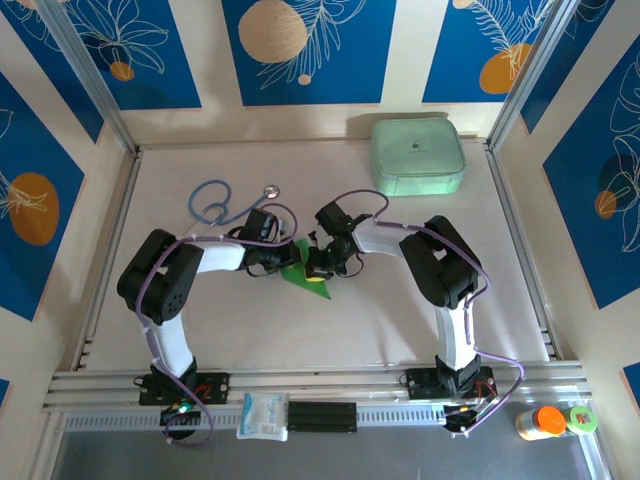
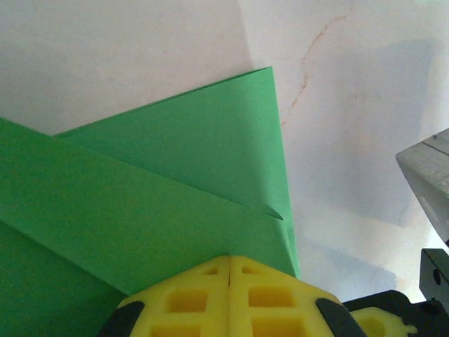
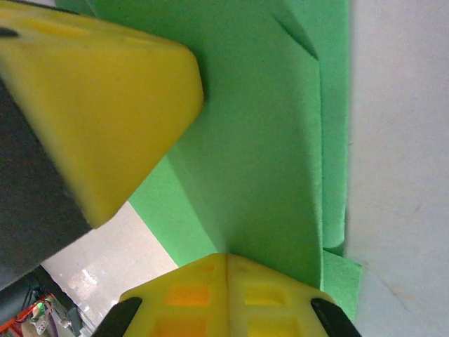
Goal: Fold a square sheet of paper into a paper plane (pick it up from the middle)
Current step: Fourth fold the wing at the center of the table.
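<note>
From the arm bases at the near edge of the counter (image 1: 330, 340), I read both arms reaching inward to the middle. There the sheet of paper (image 1: 298, 270) lies as a creased, smaller shape. The left end effector (image 2: 230, 270) is closed with its tips at the paper's edge. The right end effector (image 3: 226, 270) is likewise closed on the opposite side, close to and facing the left one. I cannot tell whether either has a layer pinched. The paper sits directly between the two, so neither arm is nearer. Its exposed part looks longer near-to-far than across, though the arms cover much of it. A case (image 1: 417, 155) stands well apart at the far edge.
</note>
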You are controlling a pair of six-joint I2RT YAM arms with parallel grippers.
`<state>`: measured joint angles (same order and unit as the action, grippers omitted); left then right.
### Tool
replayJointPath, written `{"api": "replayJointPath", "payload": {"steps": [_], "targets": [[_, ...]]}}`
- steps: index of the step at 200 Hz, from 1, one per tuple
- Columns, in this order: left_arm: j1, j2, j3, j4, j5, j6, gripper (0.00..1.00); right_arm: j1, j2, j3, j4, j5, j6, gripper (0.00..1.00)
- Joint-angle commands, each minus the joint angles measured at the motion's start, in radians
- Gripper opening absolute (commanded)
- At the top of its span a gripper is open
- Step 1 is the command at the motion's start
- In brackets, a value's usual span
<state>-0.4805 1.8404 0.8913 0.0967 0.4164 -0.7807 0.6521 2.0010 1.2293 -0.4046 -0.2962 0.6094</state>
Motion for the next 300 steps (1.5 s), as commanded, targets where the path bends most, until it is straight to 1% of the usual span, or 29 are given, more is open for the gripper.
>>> {"api": "replayJointPath", "payload": {"steps": [1,57,99,145,203,229,245,275,289,300], "targets": [[-0.003,0.053,-0.016,-0.147,-0.099,0.01,0.0,-0.012,0.011,-0.07,-0.034,0.001,0.004,0.04],[0.0,0.072,-0.015,-0.19,-0.14,0.02,0.0,-0.043,-0.09,-0.239,-0.016,-0.075,-0.031,0.03],[0.002,0.088,-0.019,-0.187,-0.141,0.02,0.0,-0.064,-0.151,-0.333,-0.001,-0.091,-0.02,0.04],[0.003,0.088,-0.017,-0.178,-0.129,0.021,0.0,-0.069,-0.195,-0.397,0.029,-0.107,0.0,0.03],[0.003,0.083,-0.023,-0.152,-0.103,0.023,0.0,-0.084,-0.253,-0.441,0.034,-0.093,0.009,0.05],[0.002,0.076,-0.02,-0.14,-0.085,0.029,0.0,-0.093,-0.288,-0.447,0.05,-0.099,0.011,0.07],[0.001,0.065,-0.014,-0.136,-0.065,0.031,0.0,-0.095,-0.341,-0.44,0.063,-0.088,0.005,0.09],[0.0,0.018,0.018,-0.126,0.0,0.011,0.0,-0.101,-0.431,-0.409,0.094,-0.011,0.002,0.17],[0.001,-0.021,0.043,-0.116,0.025,-0.015,0.05,-0.104,-0.426,-0.384,0.113,0.012,0.0,0.22],[0.0,-0.06,0.06,-0.106,0.037,-0.038,0.08,-0.105,-0.398,-0.352,0.121,0.015,0.0,0.23]]}}
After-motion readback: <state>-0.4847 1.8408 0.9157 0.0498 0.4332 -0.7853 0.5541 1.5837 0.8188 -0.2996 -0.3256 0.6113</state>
